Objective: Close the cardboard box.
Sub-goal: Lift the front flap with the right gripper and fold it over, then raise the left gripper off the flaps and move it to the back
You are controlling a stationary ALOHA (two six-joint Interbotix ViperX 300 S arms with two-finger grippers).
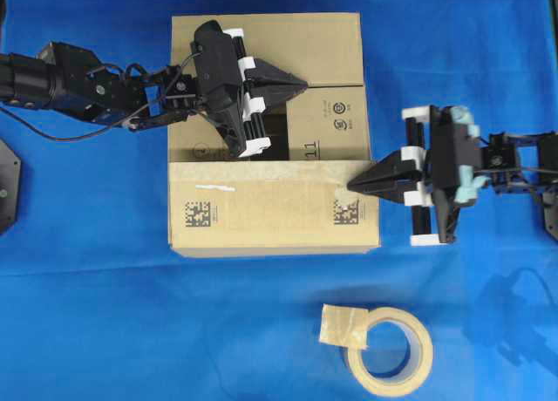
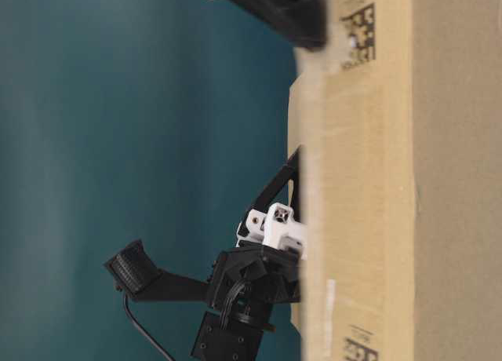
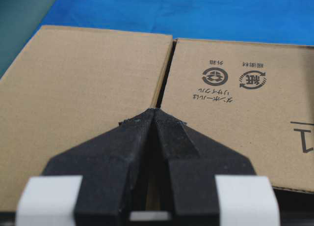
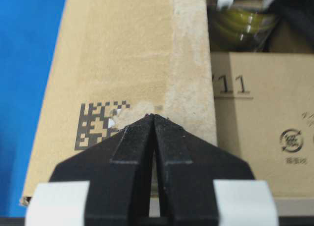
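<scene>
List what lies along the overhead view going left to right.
Left gripper over the cardboard box → right gripper at the box's right edge. The tape roll lies nearer the camera, at about the right gripper's position across.

- The cardboard box (image 1: pixel 270 139) fills the middle of the overhead view; its near flap (image 1: pixel 261 209) lies down, leaving a dark gap (image 1: pixel 277 139) above it.
- The left gripper (image 1: pixel 301 84), tips together, hangs over that gap.
- The right gripper (image 1: pixel 353 185), tips together, blocks the box's right edge.
- A tape roll (image 1: pixel 388 350) occupies the lower right blue surface (image 1: pixel 105 314).
</scene>
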